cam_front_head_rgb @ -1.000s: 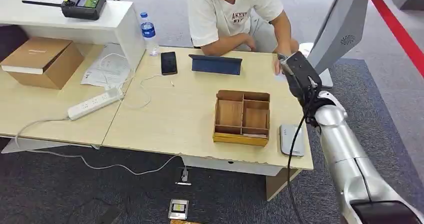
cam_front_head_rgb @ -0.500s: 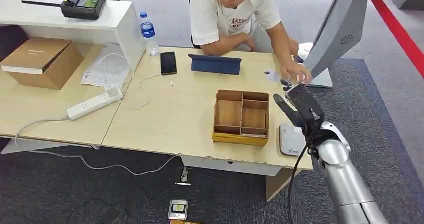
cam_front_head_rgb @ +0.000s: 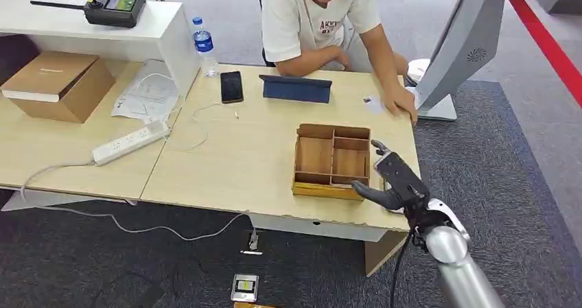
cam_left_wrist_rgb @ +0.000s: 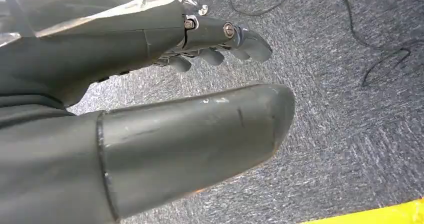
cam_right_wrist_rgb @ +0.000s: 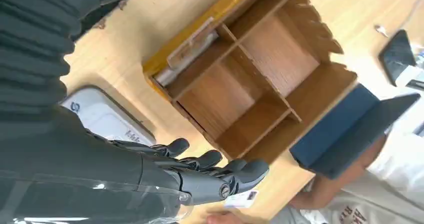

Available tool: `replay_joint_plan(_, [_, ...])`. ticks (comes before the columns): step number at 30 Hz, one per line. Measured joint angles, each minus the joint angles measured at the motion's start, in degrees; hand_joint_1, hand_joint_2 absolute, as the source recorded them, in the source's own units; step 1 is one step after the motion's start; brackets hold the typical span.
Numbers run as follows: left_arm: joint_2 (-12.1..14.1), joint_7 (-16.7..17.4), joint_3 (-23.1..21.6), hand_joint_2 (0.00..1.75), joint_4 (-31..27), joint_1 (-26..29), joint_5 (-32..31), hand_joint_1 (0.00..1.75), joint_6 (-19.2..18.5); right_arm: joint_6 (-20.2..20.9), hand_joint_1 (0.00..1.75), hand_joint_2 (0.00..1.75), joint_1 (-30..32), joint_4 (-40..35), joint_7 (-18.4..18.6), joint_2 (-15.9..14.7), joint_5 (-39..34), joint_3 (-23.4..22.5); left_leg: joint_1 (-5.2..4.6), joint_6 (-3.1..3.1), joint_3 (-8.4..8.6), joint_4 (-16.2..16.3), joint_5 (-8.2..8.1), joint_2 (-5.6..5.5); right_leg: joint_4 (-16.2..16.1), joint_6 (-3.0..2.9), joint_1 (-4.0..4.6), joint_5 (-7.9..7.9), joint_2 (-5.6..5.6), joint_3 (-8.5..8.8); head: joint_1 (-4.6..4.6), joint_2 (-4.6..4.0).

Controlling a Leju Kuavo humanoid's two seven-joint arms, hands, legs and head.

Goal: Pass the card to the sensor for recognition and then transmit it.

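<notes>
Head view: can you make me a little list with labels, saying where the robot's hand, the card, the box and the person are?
right hand: open, holding nothing, above the table's near right corner
card: flat on the table, beside the person's hand
wooden box: on the table, divided into compartments
sensor: grey pad beside the box
left hand: over carpet, holding nothing

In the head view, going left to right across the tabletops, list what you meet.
cardboard box → power strip → phone → wooden tray → card
</notes>
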Motion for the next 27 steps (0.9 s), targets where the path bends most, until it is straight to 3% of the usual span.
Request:
replay_joint_plan(12, [0.0, 0.15, -0.02, 0.0, -0.02, -0.46, -0.74, 0.0, -0.68, -3.04, 0.0, 1.75, 3.92, -1.77, 0.46, -0.55, 7.39, 3.93, 0.0, 0.0, 0.0, -0.01, 0.0, 0.01, 0.0, -0.01, 0.0, 0.0, 0.0, 0.0, 0.0, 0.0])
replay_joint_plan(14, [0.0, 0.24, -0.02, 0.0, -0.02, -0.53, -0.76, 0.0, -0.68, -6.76, 0.0, 1.75, 3.93, -1.97, 0.48, -0.66, 12.75, 4.96, 0.0, 0.0, 0.0, -0.01, 0.0, 0.01, 0.0, -0.01, 0.0, 0.0, 0.0, 0.0, 0.0, 0.0])
replay_joint_plan(17, [0.0, 0.24, -0.02, 0.0, -0.02, -0.58, -0.85, 0.0, -0.52, -16.6, 0.0, 1.75, 3.55, -1.77, 0.76, -0.59, 26.1, 6.62, 0.0, 0.0, -0.01, -0.01, 0.0, 0.01, 0.0, -0.01, 0.0, 0.0, 0.0, 0.0, 0.02, -0.02])
replay_joint_plan(19, [-0.02, 0.15, -0.02, 0.0, -0.02, -0.66, -0.94, 0.0, -0.39, -21.09, 0.0, 1.75, 2.9, -0.98, 0.61, -0.46, 32.34, 7.54, 0.0, 0.0, 0.0, -0.01, 0.0, 0.02, 0.0, -0.01, 0.0, 0.0, 0.01, 0.0, 0.0, -0.02])
replay_joint_plan(27, [-0.11, 0.46, -0.02, 0.0, -0.02, -1.24, -1.35, 0.0, -0.22, -29.42, 0.0, 1.75, 0.14, 4.63, -1.16, 1.81, 40.02, 7.93, 0.01, 0.0, -0.01, -0.01, 0.0, 0.01, 0.01, -0.01, 0.0, 0.0, 0.0, 0.01, 0.0, -0.02])
